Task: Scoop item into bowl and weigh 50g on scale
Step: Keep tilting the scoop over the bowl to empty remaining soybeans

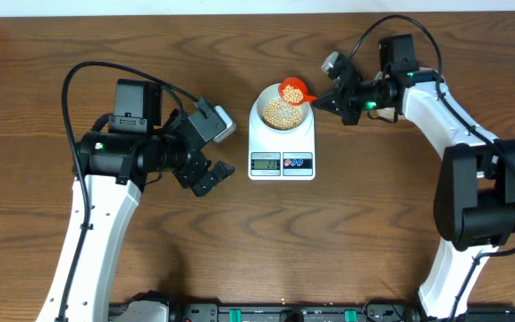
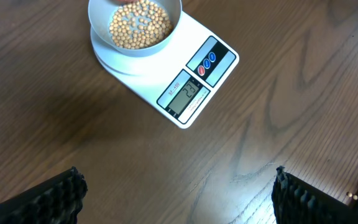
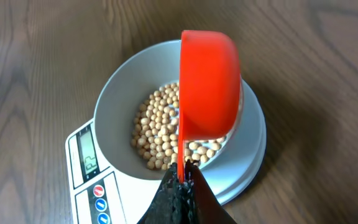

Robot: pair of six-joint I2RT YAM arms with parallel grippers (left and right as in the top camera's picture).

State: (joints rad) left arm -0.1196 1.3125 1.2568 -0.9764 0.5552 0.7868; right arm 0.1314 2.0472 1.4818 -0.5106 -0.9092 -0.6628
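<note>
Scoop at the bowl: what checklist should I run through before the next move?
1. Right tool shut on scoop handle: ok.
2. Scoop tipped above bowl: ok.
3. Bowl seated on scale: ok.
4. Beans in bowl: ok, but a couple seen on table.
5. Display at target weight: cannot tell, digits too small.
6. Left tool open, away from scale: ok.

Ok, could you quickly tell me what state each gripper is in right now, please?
Left gripper: open, holding nothing.
Right gripper: shut on the handle of the red scoop, over the bowl.
</note>
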